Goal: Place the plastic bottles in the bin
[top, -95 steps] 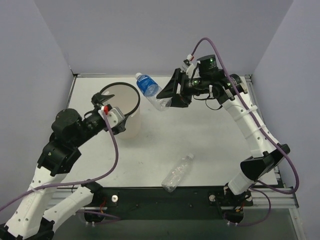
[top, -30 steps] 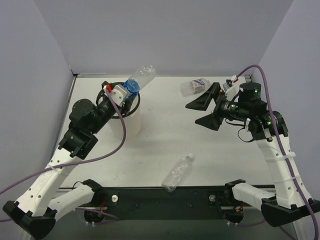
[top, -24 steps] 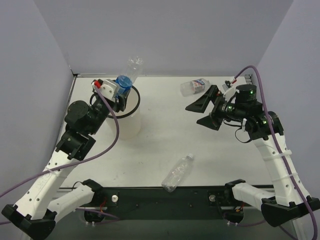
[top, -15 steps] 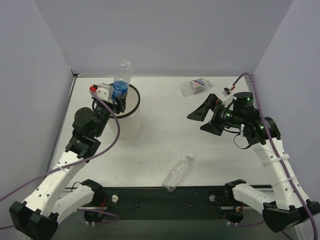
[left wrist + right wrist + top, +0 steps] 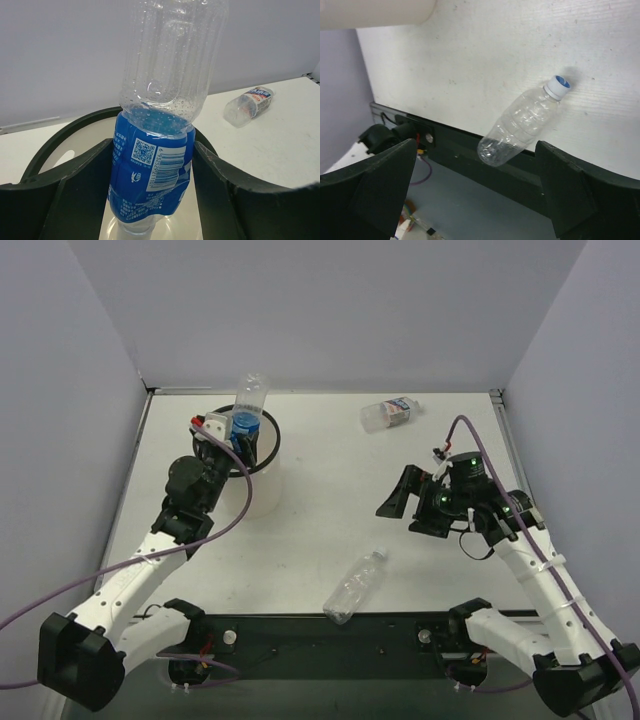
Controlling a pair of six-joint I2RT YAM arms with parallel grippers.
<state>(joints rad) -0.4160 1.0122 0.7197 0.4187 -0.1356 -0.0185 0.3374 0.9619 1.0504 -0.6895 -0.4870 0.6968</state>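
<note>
While the left gripper (image 5: 150, 185) pinches the blue-label bottle (image 5: 152, 175) across its label, a QR code and a barcode face the left wrist camera; the digits under the barcode are too small to read. That bottle stands nearly upright and upside down, its neck pointing down inside the black rim of the bin (image 5: 272, 443) and its clear base rising above it. The left arm (image 5: 150, 550) reaches from its base up to the bin with its wrist at the near side of the rim. The right arm (image 5: 530, 565) bends in over the table (image 5: 330, 470), well to the right of the bin, and the right gripper (image 5: 410, 510) hangs there with its fingers spread wide and nothing between them. Three bottles show, and one bin. The short bottle (image 5: 388, 413) lies on its side to the right of the bin toward the far wall, its white-blue label too blurred to read. The unlabelled bottle (image 5: 522, 127), blue-capped, lies on its side to the right of the bin and nearer the table's front edge.
</note>
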